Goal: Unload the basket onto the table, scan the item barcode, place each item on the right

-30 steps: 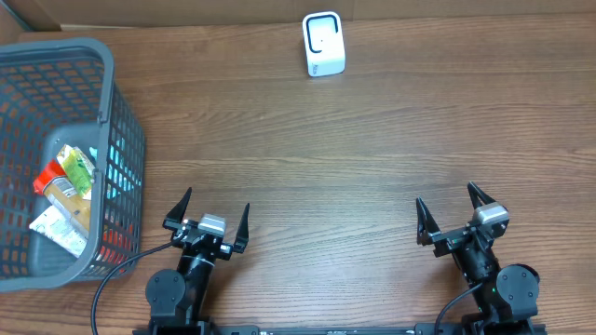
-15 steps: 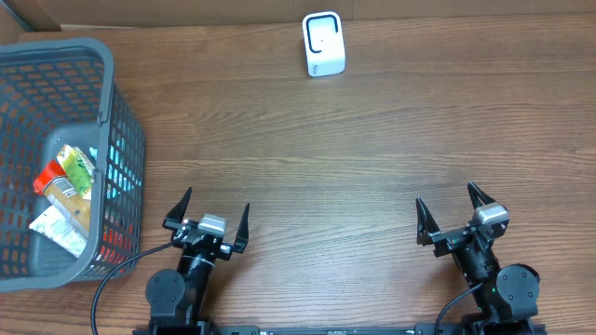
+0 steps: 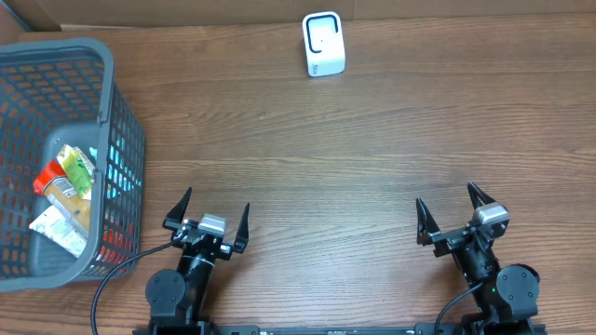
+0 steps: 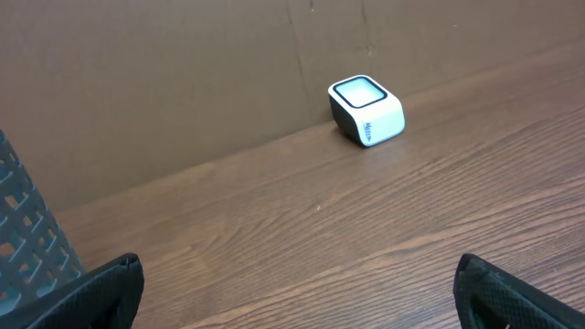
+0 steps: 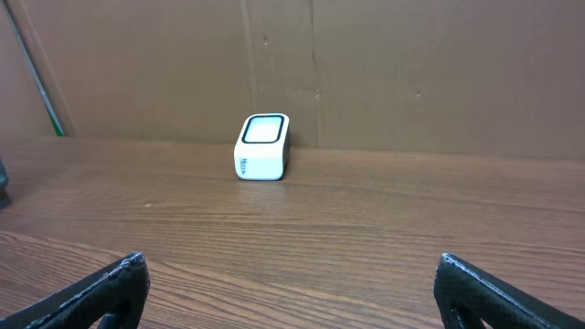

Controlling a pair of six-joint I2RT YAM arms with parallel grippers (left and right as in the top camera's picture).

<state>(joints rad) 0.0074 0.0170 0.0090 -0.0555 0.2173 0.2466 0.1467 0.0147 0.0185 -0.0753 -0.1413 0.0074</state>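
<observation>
Stage: judged unstarted, nothing picked or scanned | packets are seen in basket at table left edge | scanner at far edge | left gripper, right gripper are held apart, empty

Wooden table — grey basket at left, white scanner at back.
</observation>
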